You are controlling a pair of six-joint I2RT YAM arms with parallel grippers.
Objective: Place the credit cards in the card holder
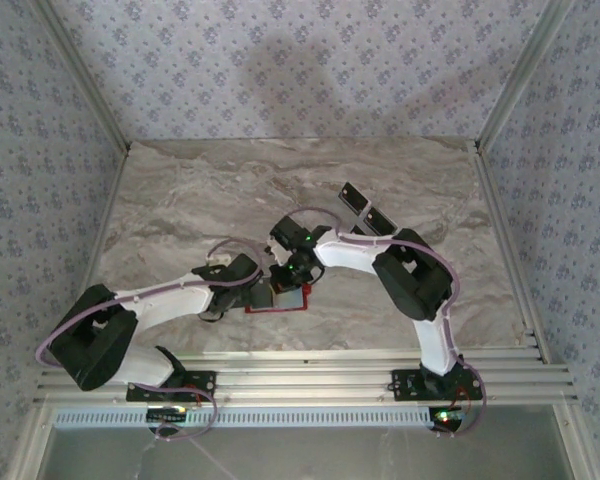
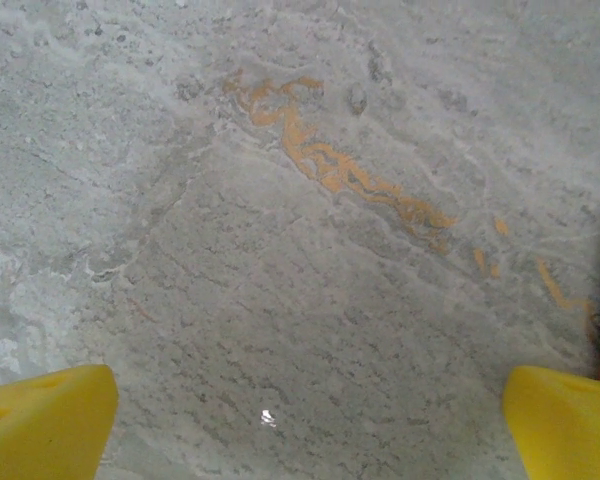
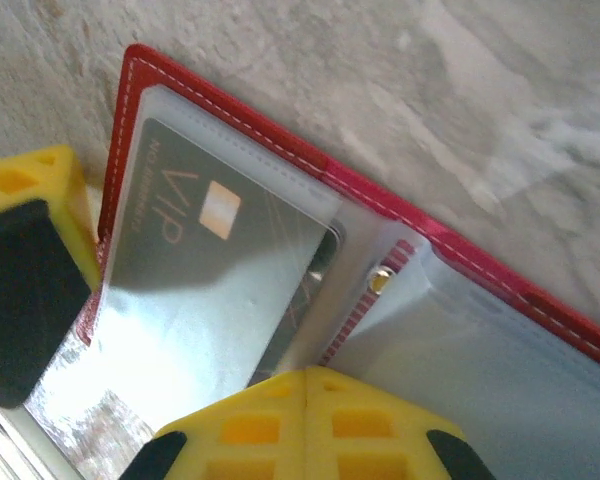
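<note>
**Step in hand, as judged:** seating the grey card in the wallet's left sleeve.

1. Left gripper (image 2: 305, 425): jaws wide apart with nothing between them, over bare table. The wallet's red edge lies at the right margin of its view. Recommend it press down on that edge to pin the wallet before any push, as an unpinned wallet is likely to slide on this smooth top.
2. Wallet (image 3: 220, 103): lies open at frame centre in the top view, between the 2 grippers. The grey card (image 3: 200, 290) sits mostly under the clear sleeve, with its lower end protruding.
3. Right gripper (image 3: 305, 405): jaws together at the card's lower edge. Whether they pinch it or only press on it cannot be told. Recommend a push along the card's long axis, kept flat, so no corner snags the sleeve mouth.
4. 3 black cards (image 1: 357, 199): upper right of centre, well apart from the wallet and not yet loaded.

**Surface:** the table (image 1: 180, 190) is a glossy grey marble pattern with orange veins.

**Room:** the walls (image 1: 310, 60) on 3 sides are papered in a small floral print. Metal rails (image 1: 310, 362) run along the near edge.
</note>
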